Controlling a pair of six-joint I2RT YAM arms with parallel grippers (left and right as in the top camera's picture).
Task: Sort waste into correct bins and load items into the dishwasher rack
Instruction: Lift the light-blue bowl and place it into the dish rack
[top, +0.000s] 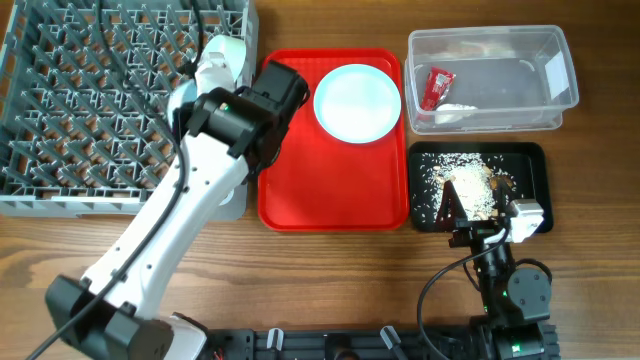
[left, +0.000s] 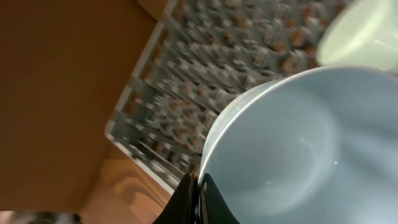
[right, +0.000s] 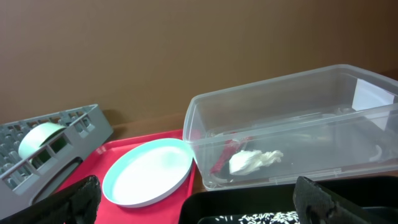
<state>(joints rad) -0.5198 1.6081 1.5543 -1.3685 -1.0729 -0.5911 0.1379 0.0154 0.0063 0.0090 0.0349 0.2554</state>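
Dishwasher rack (top: 90, 100) at the far left of the worktop, pegs upright, the place meant for the dishes. Above its right edge, the left end effector (left: 198, 199) clamped together on the rim of a pale bowl (left: 292, 155), thin wall pinched between the two fingers. Bowl carried tilted, hollow side toward the wrist camera, probably so that it can go down on its edge between the pegs. Hanging over the pegs, not yet set down. A second bowl (right: 40, 140) already in the rack, lying on its side.

Next to the right, the red serving tray (top: 330, 200), with the round plate (top: 357, 102) flat in its far right corner, waiting for its turn.

Further right, at the far side, the clear tub (top: 560, 70) with the red wrapper (top: 437, 87) and the white scrap (top: 455, 113) inside, so dry waste kept together there. Nearer, the black tray (top: 535, 180) with the food crumbs (top: 470, 185) spread over it, kept apart from the wrappers.

At the near edge of that tray, the right end effector (right: 193, 199) with fingers wide apart, holding nothing, likely parked out of the way.
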